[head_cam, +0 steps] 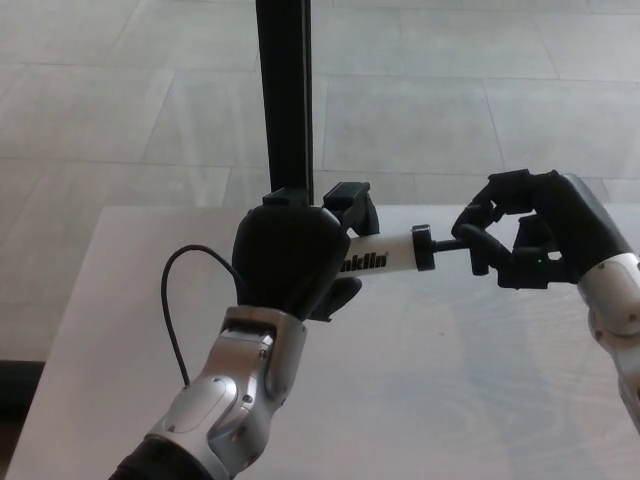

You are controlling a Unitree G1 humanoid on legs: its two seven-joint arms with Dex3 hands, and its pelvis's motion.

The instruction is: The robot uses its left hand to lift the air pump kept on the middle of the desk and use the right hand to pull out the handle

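- Head view, the only view given: one air pump (385,262) is held clear above the desk (450,400), lying roughly level, over the desk's far middle part.
- The left hand (290,262) is clenched round the pump's body; the white barrel with black lettering sticks out from it toward the right hand.
- A black finger (350,205) is seen on top of the pump just beside the back of the left hand; it is one of that hand's own, curled round the barrel.
- The handle (478,245) is a black T-bar at the end of a thin rod; a short length of rod is exposed between the barrel's end cap and the handle.
- The right hand (535,245) is closed on the handle, fingers curled over it and thumb below.
- Step in hand, as judged: the handle is being drawn out, and only a small part of the stroke looks done.
- To do it well, the pull should be kept along the line of the barrel, straight toward the robot's right; any sideways or downward drag would likely bind the rod.
- The left hand's hold should be kept firm and steady, so the barrel is not dragged along with the handle.
- Risk judged: the T-bar may slip from the curled fingers if the pull is jerked.
- Count: one pump, one handle, two hands, one desk, one thin black cable (175,300) looping beside the left wrist, one dark post (285,100) behind the desk.
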